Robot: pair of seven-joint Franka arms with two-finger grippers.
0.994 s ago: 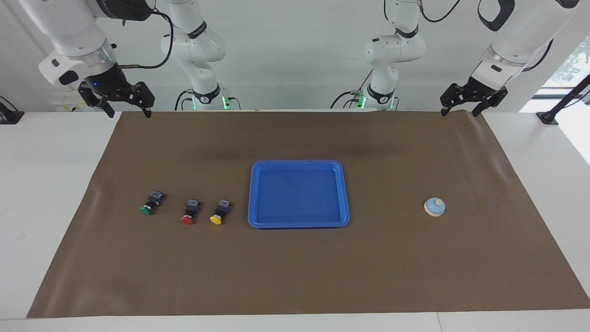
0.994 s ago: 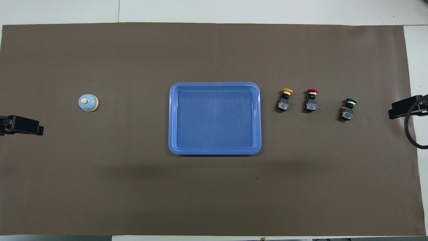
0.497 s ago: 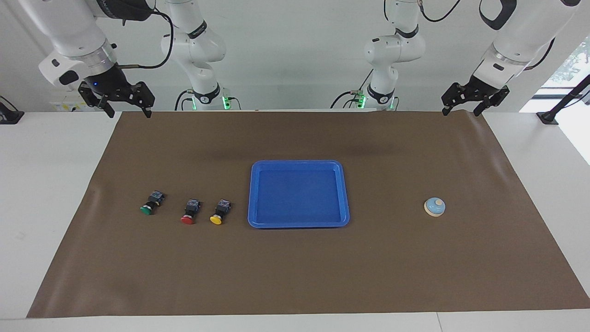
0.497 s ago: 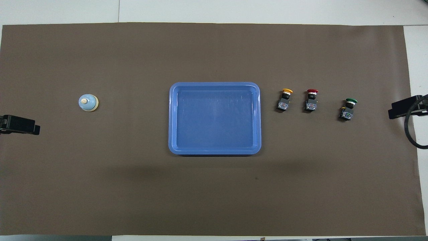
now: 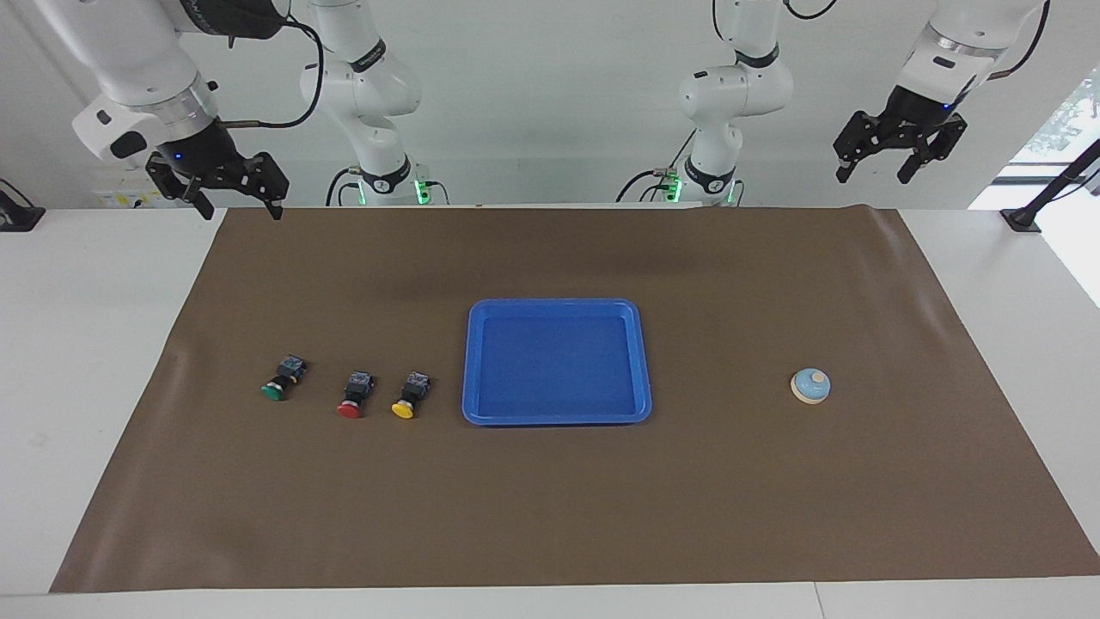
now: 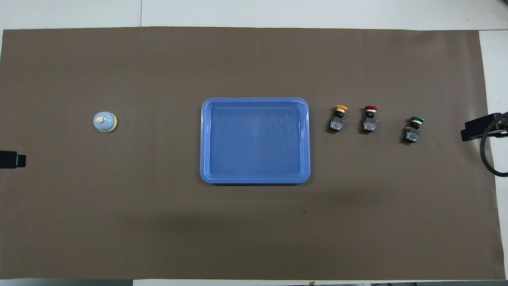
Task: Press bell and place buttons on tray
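Note:
The blue tray lies bare in the middle of the brown mat. Three buttons lie in a row beside it toward the right arm's end: yellow, red and green. The light-blue bell stands alone toward the left arm's end. My left gripper hangs open and high over the mat's left end. My right gripper waits open over the mat's edge at its own end. Neither holds anything.
The brown mat covers most of the white table. A black cable loops by the right gripper. Two more white arms stand at the table's robot end.
My left gripper has risen and drawn back toward its own end of the table. The right gripper, bell, buttons and tray have not moved.

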